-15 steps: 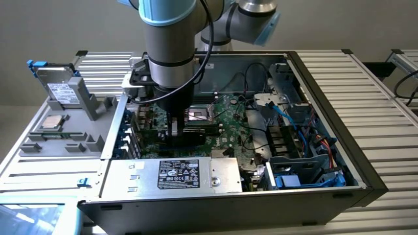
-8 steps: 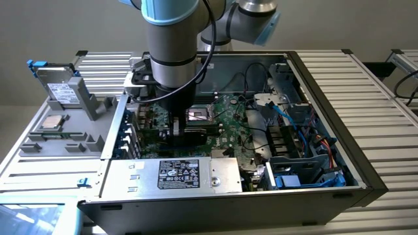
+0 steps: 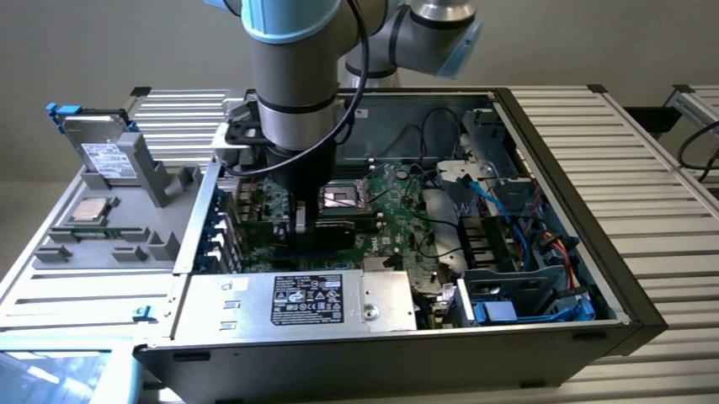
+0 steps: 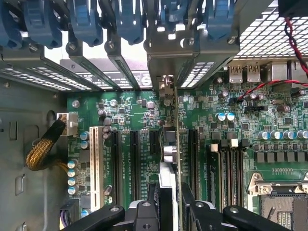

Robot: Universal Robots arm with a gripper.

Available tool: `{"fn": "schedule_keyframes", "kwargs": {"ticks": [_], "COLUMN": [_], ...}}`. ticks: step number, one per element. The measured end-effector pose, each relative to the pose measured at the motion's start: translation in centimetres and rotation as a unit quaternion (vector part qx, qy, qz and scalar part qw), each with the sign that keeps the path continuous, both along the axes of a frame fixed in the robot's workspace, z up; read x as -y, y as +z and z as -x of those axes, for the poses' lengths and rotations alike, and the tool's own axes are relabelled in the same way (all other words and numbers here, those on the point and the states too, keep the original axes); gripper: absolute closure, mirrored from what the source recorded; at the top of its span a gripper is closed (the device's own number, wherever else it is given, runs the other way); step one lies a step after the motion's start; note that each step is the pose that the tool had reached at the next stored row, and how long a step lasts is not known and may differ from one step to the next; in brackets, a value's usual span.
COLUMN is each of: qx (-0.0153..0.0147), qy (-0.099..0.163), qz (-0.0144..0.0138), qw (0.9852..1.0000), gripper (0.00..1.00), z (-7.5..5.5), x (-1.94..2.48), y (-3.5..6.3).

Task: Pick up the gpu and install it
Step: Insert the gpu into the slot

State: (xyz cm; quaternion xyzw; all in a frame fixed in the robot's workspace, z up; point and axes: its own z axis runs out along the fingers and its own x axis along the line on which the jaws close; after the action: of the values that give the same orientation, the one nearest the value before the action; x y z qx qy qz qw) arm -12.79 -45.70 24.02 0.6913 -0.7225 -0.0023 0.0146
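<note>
Gripper (image 4: 171, 195) gripping green-and-black gpu card (image 4: 169, 154) edge-on over green motherboard (image 4: 130, 108) | open black case (image 3: 629, 286) sitting on ribbed grey table (image 3: 674, 168)

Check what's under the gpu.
The gpu, edge-on in the end effector, stands over the green motherboard between black expansion slots; whatever lies directly beneath it is covered by the card itself.

The exterior view looks down at a slant from well back, taking in the whole case (image 3: 371, 366) and the arm (image 3: 295, 76). The wrist view (far nearer) faces straight down past the gripper (image 4: 172, 192) and gpu (image 4: 168, 154) onto the motherboard (image 4: 130, 103), the part both views share.
</note>
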Motion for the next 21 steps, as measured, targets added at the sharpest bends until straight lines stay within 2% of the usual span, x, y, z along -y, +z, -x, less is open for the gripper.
{"fn": "schedule_keyframes", "kwargs": {"ticks": [6,21], "qx": [0.0022,0.0031], "qy": [-0.001,-0.001], "qz": [-0.0001,-0.0002], "qw": [1.0,1.0], "gripper": [0.71,0.71], "z": [0.09,0.28], "x": [-0.09,-0.06], "y": [0.09,0.07]}}
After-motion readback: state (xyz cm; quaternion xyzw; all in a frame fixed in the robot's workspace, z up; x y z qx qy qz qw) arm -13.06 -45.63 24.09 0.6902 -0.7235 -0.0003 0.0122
